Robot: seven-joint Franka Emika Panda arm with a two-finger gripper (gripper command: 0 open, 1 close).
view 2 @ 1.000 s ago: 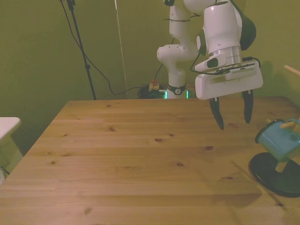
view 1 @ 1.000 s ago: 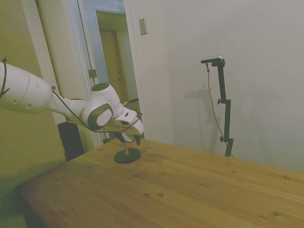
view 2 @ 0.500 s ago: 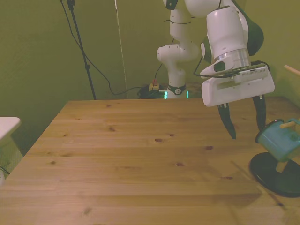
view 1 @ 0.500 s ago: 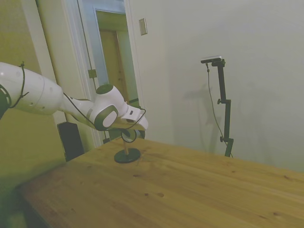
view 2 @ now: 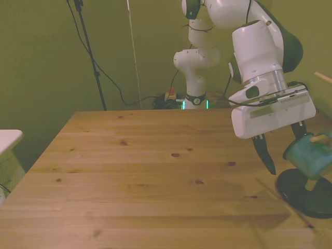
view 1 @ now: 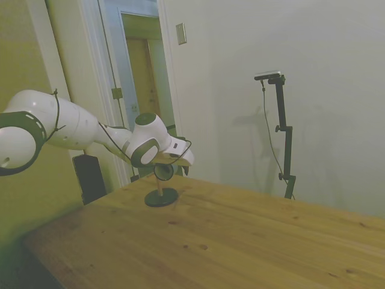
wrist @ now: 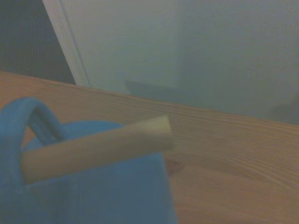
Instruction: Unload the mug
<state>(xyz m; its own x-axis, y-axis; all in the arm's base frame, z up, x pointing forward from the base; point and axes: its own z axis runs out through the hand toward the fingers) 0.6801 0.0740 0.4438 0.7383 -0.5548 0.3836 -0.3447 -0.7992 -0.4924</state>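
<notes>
mug (view 2: 311,160) (hung on a peg) between gripper (view 2: 284,149) fingers.

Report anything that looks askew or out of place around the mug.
Nothing looks wrong. The mug hangs tilted by its handle on a peg of the wooden stand, as expected there. The open gripper is beside it, not gripping. No spill or damage is visible.

Mugs: I count one mug (view 2: 310,157), hung on the stand.
Stands: one wooden mug stand (view 2: 303,191), my landmark, at the front view's right.
Pegs on the stand: two that I can see, one through the mug's handle.
Tables: one table (view 2: 150,181) beneath the stand.
Grippers: one gripper (view 2: 284,150), mine, beside the mug.
</notes>
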